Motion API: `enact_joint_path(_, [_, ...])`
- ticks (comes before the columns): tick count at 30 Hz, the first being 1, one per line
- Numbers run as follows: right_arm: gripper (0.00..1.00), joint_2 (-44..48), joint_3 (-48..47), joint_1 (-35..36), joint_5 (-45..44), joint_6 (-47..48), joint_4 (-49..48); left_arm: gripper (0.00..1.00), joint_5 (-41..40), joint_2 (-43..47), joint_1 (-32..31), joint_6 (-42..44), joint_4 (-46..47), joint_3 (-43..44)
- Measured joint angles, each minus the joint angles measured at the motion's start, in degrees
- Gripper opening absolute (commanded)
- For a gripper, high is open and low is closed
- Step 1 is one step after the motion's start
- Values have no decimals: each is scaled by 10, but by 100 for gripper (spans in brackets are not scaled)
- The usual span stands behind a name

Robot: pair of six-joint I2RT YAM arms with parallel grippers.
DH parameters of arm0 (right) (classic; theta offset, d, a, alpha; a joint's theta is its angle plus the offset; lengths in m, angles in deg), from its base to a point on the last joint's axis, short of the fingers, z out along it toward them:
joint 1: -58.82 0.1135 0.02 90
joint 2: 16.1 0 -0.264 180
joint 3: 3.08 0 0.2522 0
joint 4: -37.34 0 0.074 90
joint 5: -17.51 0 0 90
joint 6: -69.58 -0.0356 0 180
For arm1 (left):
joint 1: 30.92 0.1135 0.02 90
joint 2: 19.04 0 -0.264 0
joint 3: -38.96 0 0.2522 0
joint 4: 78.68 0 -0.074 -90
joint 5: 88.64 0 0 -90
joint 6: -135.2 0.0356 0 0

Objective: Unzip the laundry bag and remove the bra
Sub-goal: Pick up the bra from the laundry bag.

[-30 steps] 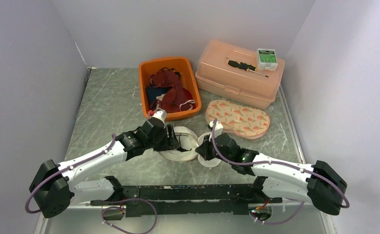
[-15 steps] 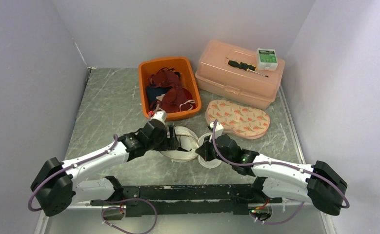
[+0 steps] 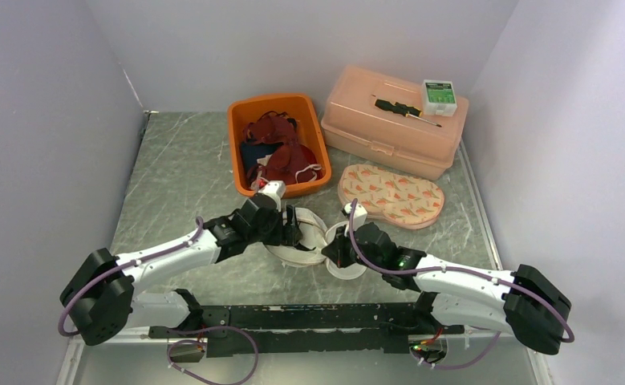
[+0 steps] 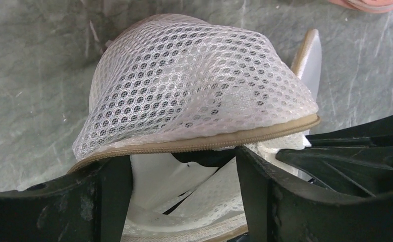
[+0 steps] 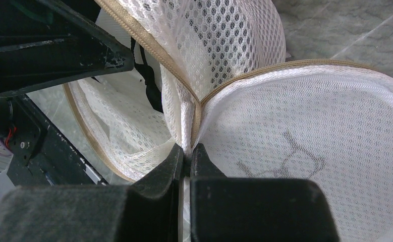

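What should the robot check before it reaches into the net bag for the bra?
1. The laundry bag is unzipped, with its zipper edge lifted clear: ok.
2. The right jaws are pinched shut on the bag's seam to hold it steady: ok.
3. The left jaws stand wide apart at the bag's mouth, gripping nothing: ok.
4. There is something to grab: a dark strap shows inside, likely the bra: ok.
5. The whole bra is loose and not snagged in the mesh: cannot tell, as most of it is hidden.
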Motion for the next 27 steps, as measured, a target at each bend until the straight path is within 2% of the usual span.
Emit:
enact_joint_path(10, [0,0,2,0,1,0,-2,62,45,-53,0,13,36,-3])
enact_joint_path(13, [0,1,5,0,1,0,-3,48,52,-53,0,13,44,-5])
enact_joint_path(17, [0,1,6,0,1,0,-3,24,58,-53,1,12,54,-12])
enact_joint_path(21, [0,5,7,0,1,0,-3,4,64,-53,1,12,57,-17])
enact_joint_path(25, [0,10,7,0,0,0,-3,3,66,-50,1,13,56,-18])
enact_joint_path(26, [6,14,7,0,-1,0,-2,3,67,-46,1,13,54,-18])
enact_joint_path(27, [21,19,7,0,-3,0,0,2,68,-40,1,13,52,-18])
